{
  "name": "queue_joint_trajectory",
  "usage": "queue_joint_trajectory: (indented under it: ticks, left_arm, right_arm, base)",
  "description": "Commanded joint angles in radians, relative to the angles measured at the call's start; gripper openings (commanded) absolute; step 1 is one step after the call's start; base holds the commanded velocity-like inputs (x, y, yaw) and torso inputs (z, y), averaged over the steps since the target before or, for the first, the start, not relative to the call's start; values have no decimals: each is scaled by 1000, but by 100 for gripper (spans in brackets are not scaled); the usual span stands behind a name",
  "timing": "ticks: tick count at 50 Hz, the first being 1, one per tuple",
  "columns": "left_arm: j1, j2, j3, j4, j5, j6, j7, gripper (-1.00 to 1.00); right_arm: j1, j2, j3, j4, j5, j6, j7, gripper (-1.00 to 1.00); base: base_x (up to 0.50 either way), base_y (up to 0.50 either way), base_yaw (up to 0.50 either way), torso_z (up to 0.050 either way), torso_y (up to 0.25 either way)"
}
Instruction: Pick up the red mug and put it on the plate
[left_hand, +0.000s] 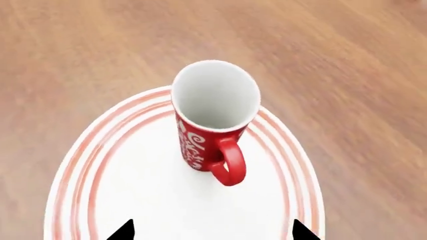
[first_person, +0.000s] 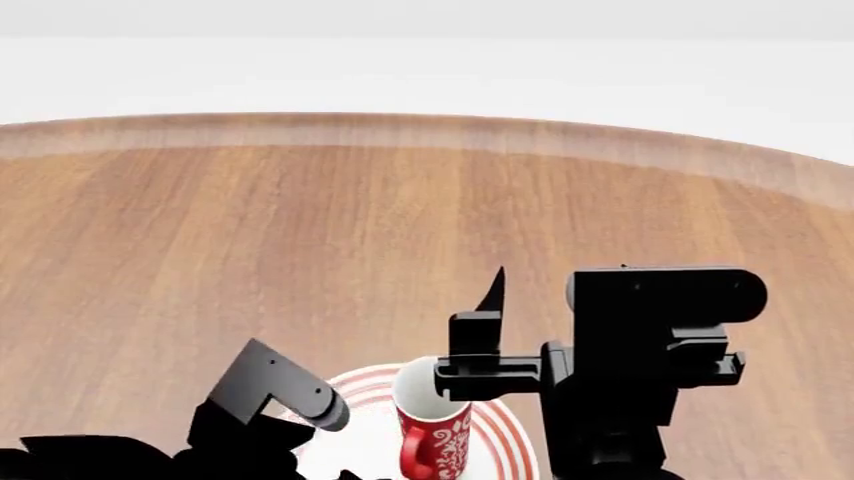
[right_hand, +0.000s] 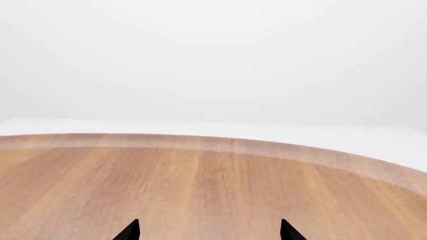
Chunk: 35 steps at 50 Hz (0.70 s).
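Note:
The red mug (left_hand: 212, 131) with a white pattern stands upright on the plate (left_hand: 133, 190), a white plate with red rings, handle turned toward my left gripper. My left gripper (left_hand: 212, 231) is open and empty, its two black fingertips apart over the plate, short of the mug and not touching it. In the head view the mug (first_person: 433, 432) and the plate (first_person: 505, 432) sit at the bottom edge between my arms. My right gripper (right_hand: 209, 231) is open and empty, held above the table and facing its far edge.
The wooden table (first_person: 334, 230) stretches ahead to a curved far edge (first_person: 427, 128). My right arm (first_person: 647, 350) stands just right of the mug, with one finger (first_person: 494, 292) pointing up. My left arm (first_person: 274, 395) is low at the left.

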Motion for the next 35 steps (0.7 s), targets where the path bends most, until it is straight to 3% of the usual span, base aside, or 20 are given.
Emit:
queue_joint_trajectory:
  ticks: [1,7,11,12,19,35]
  left_arm:
    - [7,-182,-58,279,-49,38,-94,100]
    - [31,-258,-128,373,-48,144,-183,100]
    - [59,-255,-154,366,59,247,-334,100]
    - [77,-255,-180,370,8,273,-297,100]
    - [100,-247,-202,379,166,373,-521,100]
    - [109,-270,-227,449,288,455,-624,100]
  right_arm:
    - [5,2,-6,8,2,-2,3,100]
    - [9,2,-8,8,4,-2,5,100]
    - [9,0,-13,16,1,-10,6,100]
    - [10,0,-12,14,3,-9,6,100]
    - [13,3,-13,10,1,-12,12,100]
    - [0,12,-23,-15,-14,-41,26,100]
  base:
    - [0,0,0,0,0]
    - [0,0,0,0,0]
    - [0,0,0,0,0]
    - [0,0,0,0,0]
    - [0,0,0,0,0]
    - [0,0,0,0,0]
